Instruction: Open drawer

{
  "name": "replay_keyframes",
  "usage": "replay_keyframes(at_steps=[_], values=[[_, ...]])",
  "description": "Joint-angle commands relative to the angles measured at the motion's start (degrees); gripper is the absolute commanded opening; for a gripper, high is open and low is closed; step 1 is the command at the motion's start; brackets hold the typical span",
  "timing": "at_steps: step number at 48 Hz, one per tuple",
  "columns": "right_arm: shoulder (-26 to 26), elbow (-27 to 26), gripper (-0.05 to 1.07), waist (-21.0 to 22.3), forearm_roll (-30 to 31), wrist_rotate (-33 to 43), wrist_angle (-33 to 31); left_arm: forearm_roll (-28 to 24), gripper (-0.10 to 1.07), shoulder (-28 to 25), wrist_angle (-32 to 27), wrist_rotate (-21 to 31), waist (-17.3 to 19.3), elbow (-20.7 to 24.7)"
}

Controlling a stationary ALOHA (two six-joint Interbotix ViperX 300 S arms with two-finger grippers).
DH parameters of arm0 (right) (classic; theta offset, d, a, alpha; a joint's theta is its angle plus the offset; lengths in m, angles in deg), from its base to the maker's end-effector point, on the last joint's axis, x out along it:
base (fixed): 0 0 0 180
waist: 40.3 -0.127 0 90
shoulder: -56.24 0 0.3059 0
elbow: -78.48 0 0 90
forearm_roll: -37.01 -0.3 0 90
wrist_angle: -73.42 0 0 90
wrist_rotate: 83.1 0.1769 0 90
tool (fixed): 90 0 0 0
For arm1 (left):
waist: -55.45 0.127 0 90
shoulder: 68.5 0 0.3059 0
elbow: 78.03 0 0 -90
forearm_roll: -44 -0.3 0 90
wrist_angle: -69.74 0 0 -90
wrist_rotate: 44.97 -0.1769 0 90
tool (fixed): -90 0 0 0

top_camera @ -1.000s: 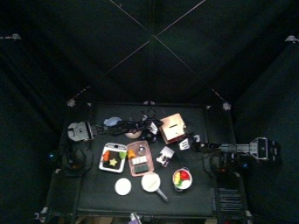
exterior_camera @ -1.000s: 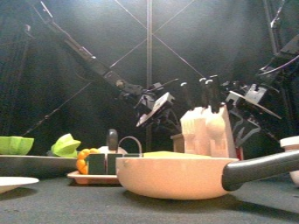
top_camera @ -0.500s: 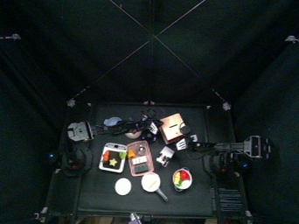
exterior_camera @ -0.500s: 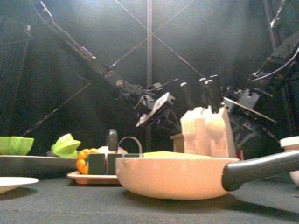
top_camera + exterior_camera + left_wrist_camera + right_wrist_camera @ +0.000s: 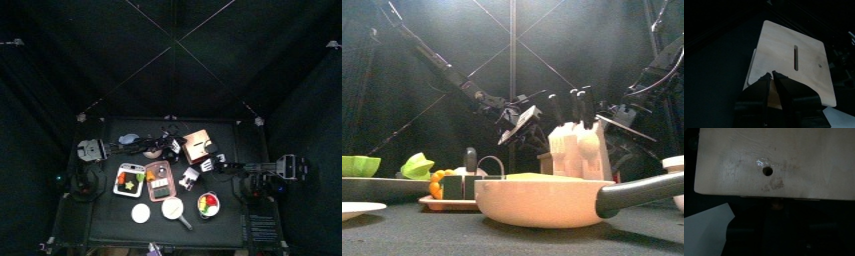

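Note:
The drawer [image 5: 201, 142] is a small light-tan wooden cabinet at the back middle of the table. In the left wrist view its pale panel [image 5: 791, 55] with a narrow slot takes up the middle and right of the picture. My left gripper [image 5: 773, 80] is shut, its tips at the panel's near edge; in the top view it [image 5: 175, 143] sits at the cabinet's left side. My right gripper [image 5: 218, 160] is at the cabinet's front right. In the right wrist view a tan panel [image 5: 771, 158] with a dark hole is close, and a tiny knob [image 5: 774, 205] sits just below its edge, right at my right gripper [image 5: 774, 212].
In front of the cabinet are a white-rimmed food tray [image 5: 128, 177], a reddish-brown board [image 5: 160, 177], a pale knife block, a white plate [image 5: 142, 213] and a bowl of red and yellow food [image 5: 210, 204]. A cream pan [image 5: 543, 198] is nearest in the front view.
The right arm has shifted slightly at the cabinet's front. The left arm and the cabinet look the same.

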Motion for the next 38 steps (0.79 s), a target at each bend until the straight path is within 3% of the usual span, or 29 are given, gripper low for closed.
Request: replay_keyframes(at_steps=[1,23,38], values=[[-0.6,-1.1,0.6,0.2,-0.4,0.1,-0.1,0.1,0.59,0.6,-0.2,0.0,0.3,0.7],[-2.6,-0.5,0.59,-3.3,-4.1,0.0,-0.8,0.5,0.59,0.6,-0.2,0.0,0.3,0.6],[-3.8,0.3,0.59,-8.5,-8.2,0.1,-5.7,0.5,0.59,0.6,-0.3,0.0,0.3,0.4]])
